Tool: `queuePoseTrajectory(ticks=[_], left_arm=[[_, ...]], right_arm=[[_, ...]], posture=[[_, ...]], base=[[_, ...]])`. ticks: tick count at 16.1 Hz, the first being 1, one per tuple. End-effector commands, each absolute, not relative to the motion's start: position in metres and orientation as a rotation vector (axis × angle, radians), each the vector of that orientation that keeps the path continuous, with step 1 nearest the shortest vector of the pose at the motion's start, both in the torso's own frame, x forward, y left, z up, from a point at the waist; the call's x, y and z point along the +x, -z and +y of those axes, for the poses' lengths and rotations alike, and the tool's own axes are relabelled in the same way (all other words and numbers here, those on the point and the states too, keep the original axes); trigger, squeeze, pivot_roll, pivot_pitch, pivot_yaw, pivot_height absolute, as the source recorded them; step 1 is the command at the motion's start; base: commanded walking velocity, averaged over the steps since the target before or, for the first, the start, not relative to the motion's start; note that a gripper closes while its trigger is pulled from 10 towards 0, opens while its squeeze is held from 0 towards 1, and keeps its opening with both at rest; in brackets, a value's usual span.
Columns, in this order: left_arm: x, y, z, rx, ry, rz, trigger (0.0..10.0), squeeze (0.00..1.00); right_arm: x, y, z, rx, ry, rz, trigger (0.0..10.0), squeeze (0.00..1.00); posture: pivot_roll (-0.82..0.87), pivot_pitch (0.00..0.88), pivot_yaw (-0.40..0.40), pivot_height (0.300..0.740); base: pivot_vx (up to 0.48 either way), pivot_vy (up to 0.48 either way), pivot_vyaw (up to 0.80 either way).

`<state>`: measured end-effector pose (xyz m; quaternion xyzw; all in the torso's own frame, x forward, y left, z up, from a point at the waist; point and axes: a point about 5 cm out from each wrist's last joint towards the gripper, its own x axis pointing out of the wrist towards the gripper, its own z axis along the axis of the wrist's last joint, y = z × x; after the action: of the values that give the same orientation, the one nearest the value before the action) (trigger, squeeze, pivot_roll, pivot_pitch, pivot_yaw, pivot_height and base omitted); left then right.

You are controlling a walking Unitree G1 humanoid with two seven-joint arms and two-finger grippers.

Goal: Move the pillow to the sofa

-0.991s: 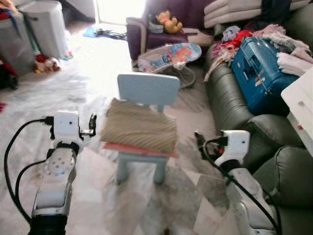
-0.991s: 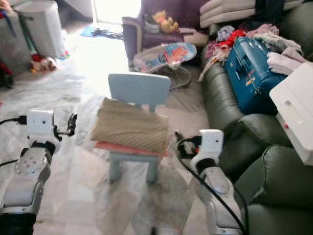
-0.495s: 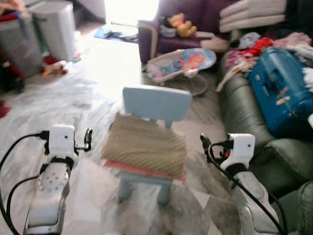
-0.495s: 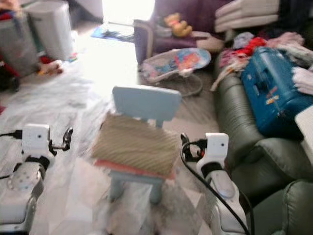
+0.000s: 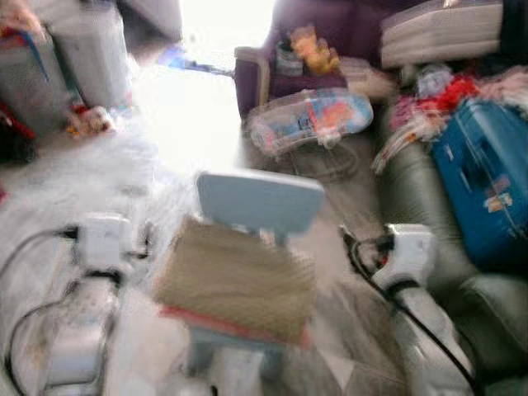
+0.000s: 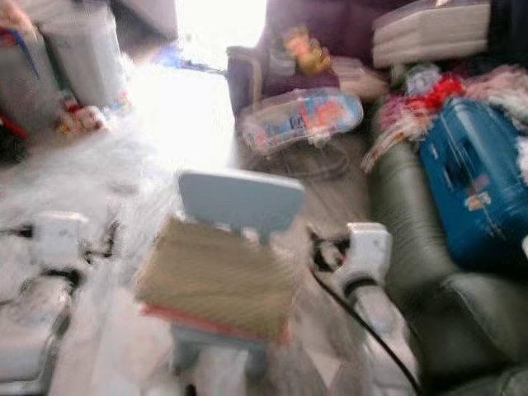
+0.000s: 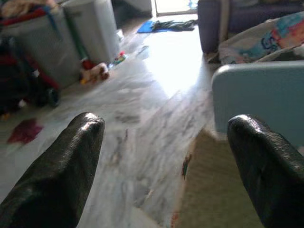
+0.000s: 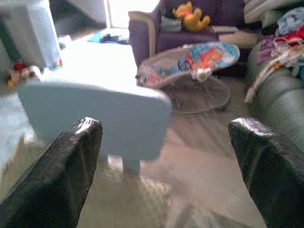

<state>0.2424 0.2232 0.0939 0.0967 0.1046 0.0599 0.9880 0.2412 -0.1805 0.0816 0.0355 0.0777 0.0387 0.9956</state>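
Pillow (image 5: 235, 279) lies on the seat of the small pale blue chair (image 5: 259, 201), over a flat pink thing on that seat, just in front of me and between my two arms. Compared with a second ago the whole picture has shifted and gone blurred, and the chair and pillow sit larger and lower in my head views, so I judge that I am stepping closer, not that the pillow has moved; it lies on the seat as before, untouched. My left end effector (image 7: 164, 156) is just beside the pillow's left edge, its two black fingers spread wide apart with nothing between them. The pillow's long axis runs across my view, from my left to my right, roughly along the chair's backrest and tilted a little down toward my right; its short edges face my two arms. My right end effector (image 8: 164, 156) is near the pillow's right end, fingers likewise spread and empty, looking past the backrest. Further right stands the grey-green sofa (image 5: 421, 177), cluttered with a blue case (image 5: 487, 173) and clothes, where the pillow has yet to go.
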Motion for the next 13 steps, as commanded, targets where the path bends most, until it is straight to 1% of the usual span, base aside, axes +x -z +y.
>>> queuePoseTrajectory(ticks=[1,3,4,13], left_arm=[[0.247,-0.100,0.214,0.194,-0.090,0.178,10.0,0.00],[0.249,-0.100,0.213,0.187,-0.076,0.186,10.0,0.00],[0.250,-0.100,0.213,0.174,-0.073,0.182,10.0,0.00],[0.260,-0.102,0.211,0.170,-0.057,0.185,10.0,0.00]], right_arm=[[0.238,-0.081,-0.191,0.061,-0.047,0.163,10.0,0.00],[0.239,-0.081,-0.190,0.062,-0.050,0.162,10.0,0.00],[0.239,-0.081,-0.190,0.062,-0.050,0.162,10.0,0.00],[0.243,-0.083,-0.188,0.065,-0.041,0.152,10.0,0.00]], posture=[[-0.01,0.000,-0.057,0.740],[-0.01,0.000,-0.058,0.740],[-0.01,0.000,-0.058,0.740],[-0.01,0.000,-0.049,0.740]], base=[[0.000,0.000,0.00],[0.000,0.000,0.00],[0.000,0.285,0.00],[0.000,0.463,0.00]])
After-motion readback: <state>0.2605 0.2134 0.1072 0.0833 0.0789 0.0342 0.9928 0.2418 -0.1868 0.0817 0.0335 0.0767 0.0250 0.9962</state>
